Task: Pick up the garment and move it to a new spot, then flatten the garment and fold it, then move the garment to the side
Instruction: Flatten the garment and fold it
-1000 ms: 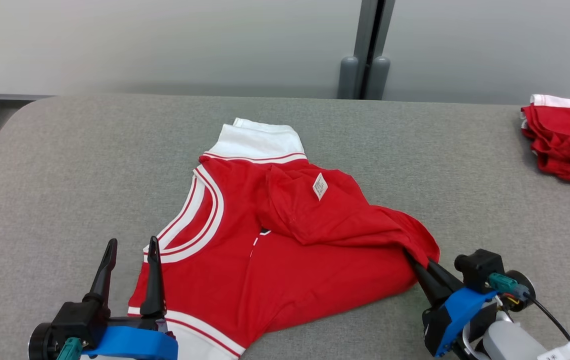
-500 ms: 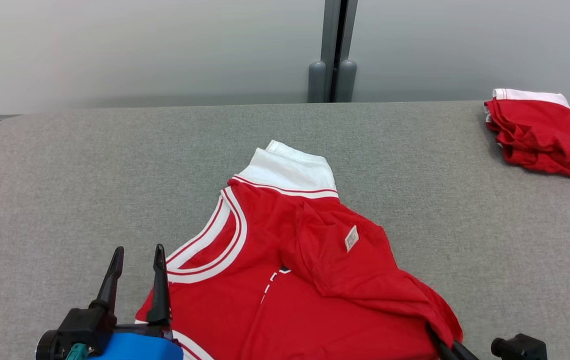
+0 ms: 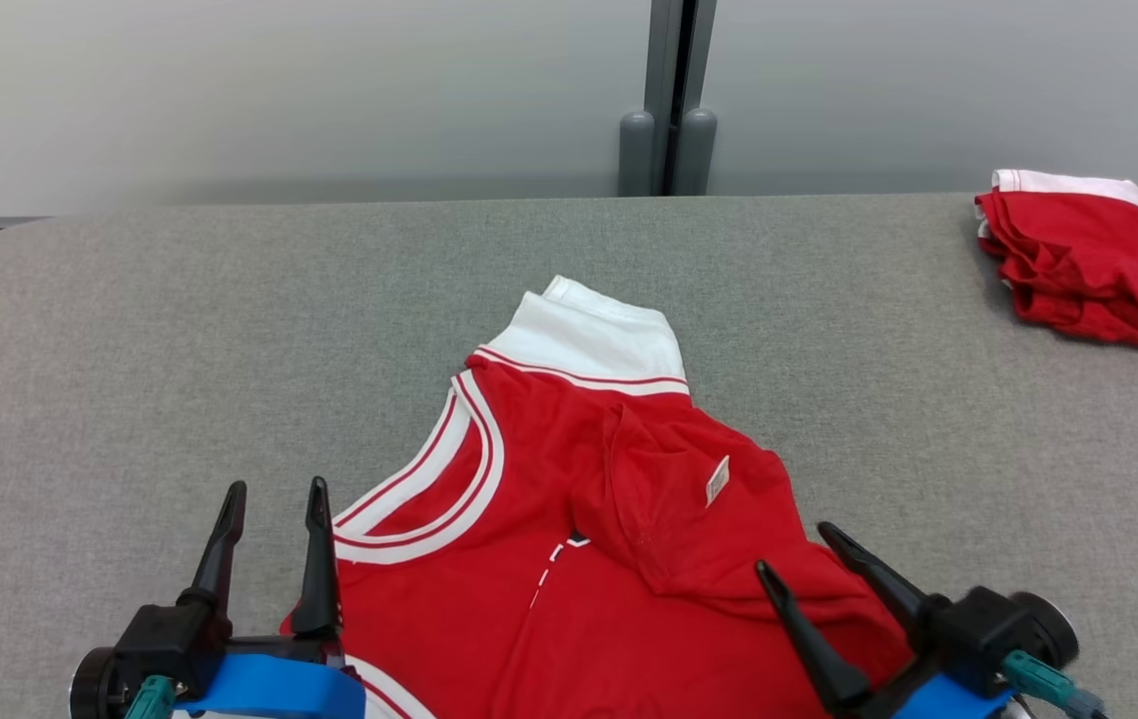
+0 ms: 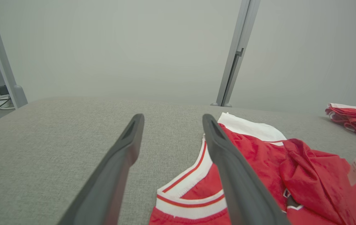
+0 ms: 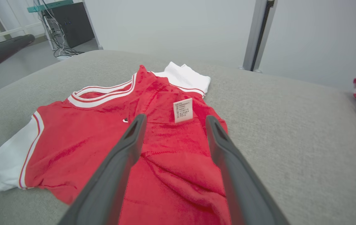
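A red garment [image 3: 569, 589] with white trim lies crumpled on a grey padded table [image 3: 130, 330], near the front edge and roughly in the middle. A white sleeve [image 3: 594, 335] points towards the far side. The striped white and red neckline [image 3: 444, 479] curves along the garment's left side. Part of the red cloth is folded over on itself, so a small white care label [image 3: 717, 480] shows on top.

The right gripper [image 3: 791, 549] hovers over the near right part of the garment, just short of the label, its two dark fingers spread wide and holding nothing. The left gripper [image 3: 276, 487] sits just beside the neckline, also spread wide and empty, with bare table between its fingers.

A second red garment [image 3: 1088, 260] lies bunched at the table's far right corner, well apart. Behind the table stand a pale grey wall [image 3: 280, 90] and a grey upright post [image 3: 667, 100].
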You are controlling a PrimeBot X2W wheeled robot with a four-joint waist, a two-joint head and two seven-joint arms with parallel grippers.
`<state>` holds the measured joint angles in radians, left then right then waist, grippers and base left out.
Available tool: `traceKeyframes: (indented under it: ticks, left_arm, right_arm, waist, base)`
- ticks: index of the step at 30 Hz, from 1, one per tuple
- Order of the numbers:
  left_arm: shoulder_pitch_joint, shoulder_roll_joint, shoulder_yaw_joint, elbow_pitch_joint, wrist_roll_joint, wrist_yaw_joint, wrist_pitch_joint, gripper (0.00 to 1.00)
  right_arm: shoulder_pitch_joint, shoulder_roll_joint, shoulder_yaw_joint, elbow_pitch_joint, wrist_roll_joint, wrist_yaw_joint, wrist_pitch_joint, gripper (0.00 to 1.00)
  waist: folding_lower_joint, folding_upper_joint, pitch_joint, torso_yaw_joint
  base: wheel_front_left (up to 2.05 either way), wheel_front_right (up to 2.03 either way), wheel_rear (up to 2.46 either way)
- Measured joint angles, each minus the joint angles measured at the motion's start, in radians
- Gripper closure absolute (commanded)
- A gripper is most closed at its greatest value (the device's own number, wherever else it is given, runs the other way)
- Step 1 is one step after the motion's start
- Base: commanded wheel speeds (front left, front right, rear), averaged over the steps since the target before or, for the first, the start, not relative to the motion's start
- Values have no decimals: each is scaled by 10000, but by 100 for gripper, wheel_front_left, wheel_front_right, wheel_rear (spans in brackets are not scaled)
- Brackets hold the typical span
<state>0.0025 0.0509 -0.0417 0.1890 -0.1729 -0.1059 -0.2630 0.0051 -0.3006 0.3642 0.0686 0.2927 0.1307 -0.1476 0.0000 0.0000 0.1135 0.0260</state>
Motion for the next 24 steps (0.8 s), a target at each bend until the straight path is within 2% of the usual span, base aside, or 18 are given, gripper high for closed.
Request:
traceKeyframes:
  ticks: [8,23,24]
  left_arm:
    - [-183,2,12,67,2,-31,0,0]
    - [-551,2,-178,224,-215,-82,2,0]
    - [-593,0,-201,232,-224,-82,0,0]
  right_arm:
    - [-1994,424,1290,1028,-443,0,761,0]
    - [-4539,1467,2040,5478,-922,0,1220,0]
    - [-4637,1513,2077,5791,-1012,0,1294,12]
  waist:
    - [1,0,141,340]
    - [1,0,549,1020]
    - [1,1,563,1064]
  base:
    - [0,0,0]
    - [0,0,0]
    - [0,0,0]
